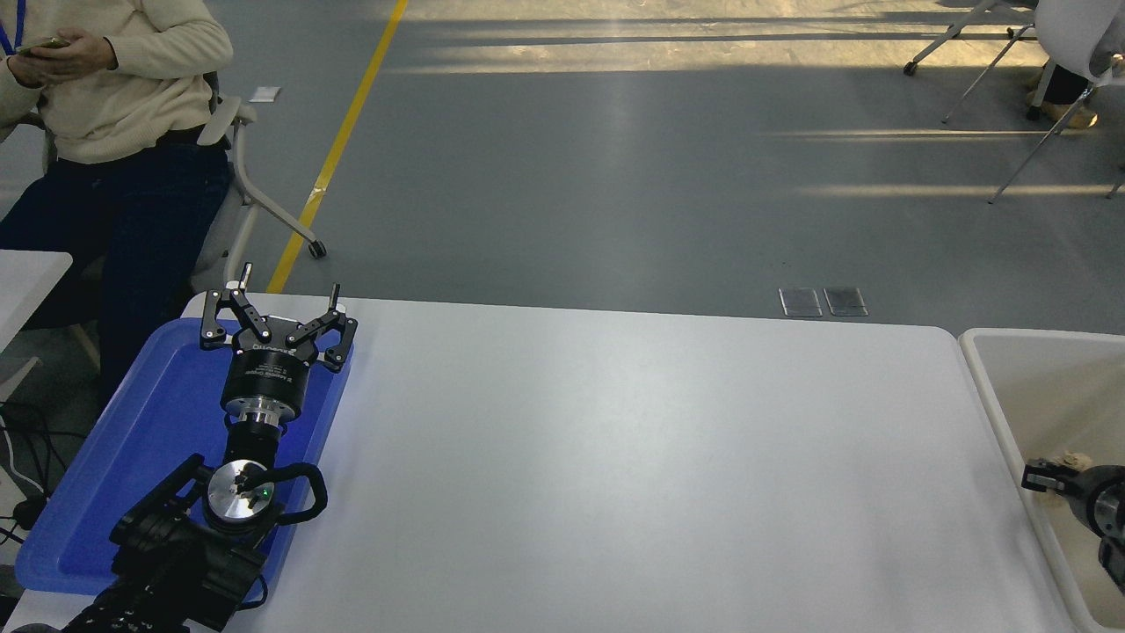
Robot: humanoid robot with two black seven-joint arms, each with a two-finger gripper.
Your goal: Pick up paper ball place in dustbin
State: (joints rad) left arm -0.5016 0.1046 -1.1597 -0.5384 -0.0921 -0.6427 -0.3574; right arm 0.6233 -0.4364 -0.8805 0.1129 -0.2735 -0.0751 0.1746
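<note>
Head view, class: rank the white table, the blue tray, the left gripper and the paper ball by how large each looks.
1. white table
2. blue tray
3. left gripper, parked open above the tray
4. paper ball, only a sliver visible by the right gripper over the dustbin, so its full size is uncertain.

A flat blue tray (132, 457) lies on the near-left part of the white table (615, 457), its left edge reaching the table's edge. At the far left a person (105, 132) in a cream sweater and dark trousers sits on a wheeled office chair (250, 189). A yellow floor line (338, 145) runs diagonally over the grey floor. Two metal floor plates (823, 301) sit just beyond the table's far edge. Chair legs (993, 61) show at top right. Black cables (22, 448) hang left of the tray.
</note>
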